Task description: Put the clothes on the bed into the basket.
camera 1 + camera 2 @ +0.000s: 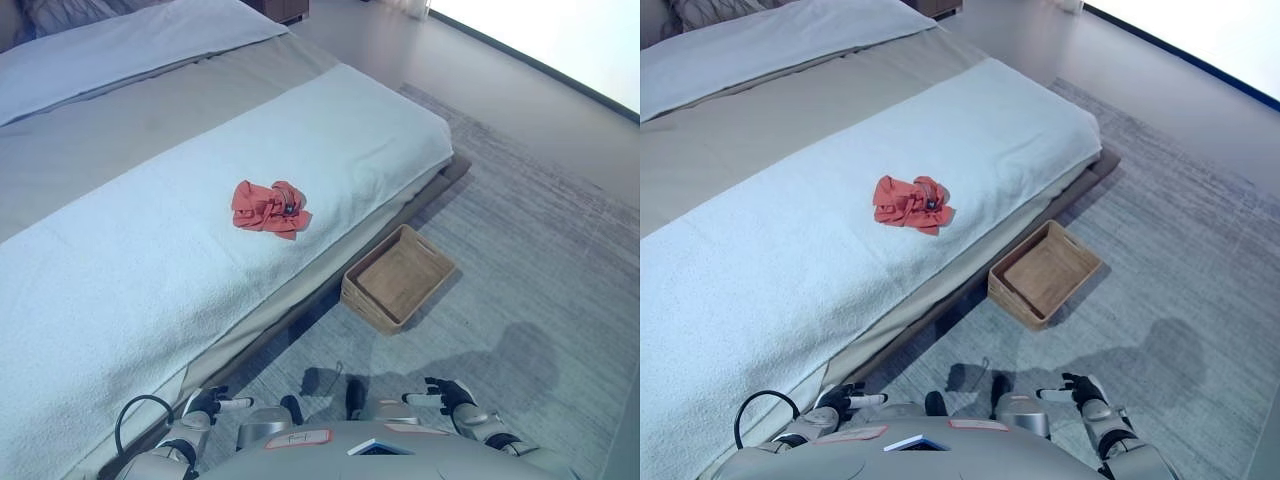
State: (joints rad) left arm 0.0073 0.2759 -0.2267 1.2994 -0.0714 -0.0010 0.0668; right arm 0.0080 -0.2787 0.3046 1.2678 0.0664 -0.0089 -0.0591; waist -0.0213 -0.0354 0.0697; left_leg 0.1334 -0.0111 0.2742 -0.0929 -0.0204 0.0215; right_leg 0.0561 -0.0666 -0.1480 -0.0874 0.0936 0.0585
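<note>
Lying crumpled on bed [120, 260]: red garment [270, 207], seemingly alone

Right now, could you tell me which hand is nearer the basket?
The right hand: it hangs over the rug just below the wicker basket, while the left hand sits by the bed's edge.

At seven o'clock in the view, the rounded silver-grey left arm [160, 458] ends in a dark left hand [208, 405] with a white-tipped finger, and at five o'clock the matching silver-grey right arm [500, 432] ends in a dark right hand [450, 394] with white tips.
</note>
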